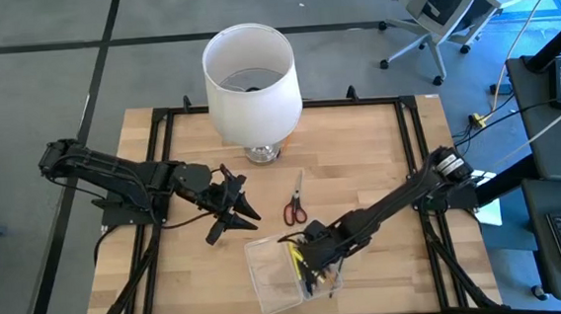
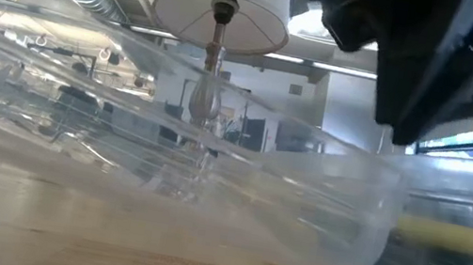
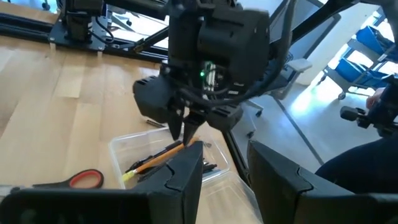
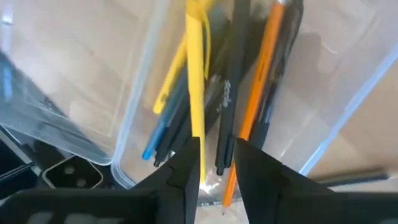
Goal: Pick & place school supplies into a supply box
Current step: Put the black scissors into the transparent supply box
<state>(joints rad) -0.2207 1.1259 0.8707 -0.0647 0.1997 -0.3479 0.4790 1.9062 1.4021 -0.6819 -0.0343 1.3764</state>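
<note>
The clear supply box (image 1: 274, 273) lies flat on the table near its near edge. In it lie several pens and pencils (image 4: 205, 93): yellow, black, orange and blue. They also show in the left wrist view as pens (image 3: 155, 162). The red-handled scissors (image 1: 294, 207) lie flat on the table beyond the box. My right gripper (image 1: 302, 254) hovers over the box's right part, pointing down. Its fingers stand a narrow gap apart (image 4: 217, 165) above the pens. My left gripper (image 1: 233, 212) is open, left of the scissors, holding nothing.
A large white lampshade on a metal lamp base (image 1: 250, 75) stands at the table's far middle. A black frame (image 1: 164, 185) runs around the wooden table top. Bare wood (image 1: 361, 171) lies between the lamp and the scissors and to their right.
</note>
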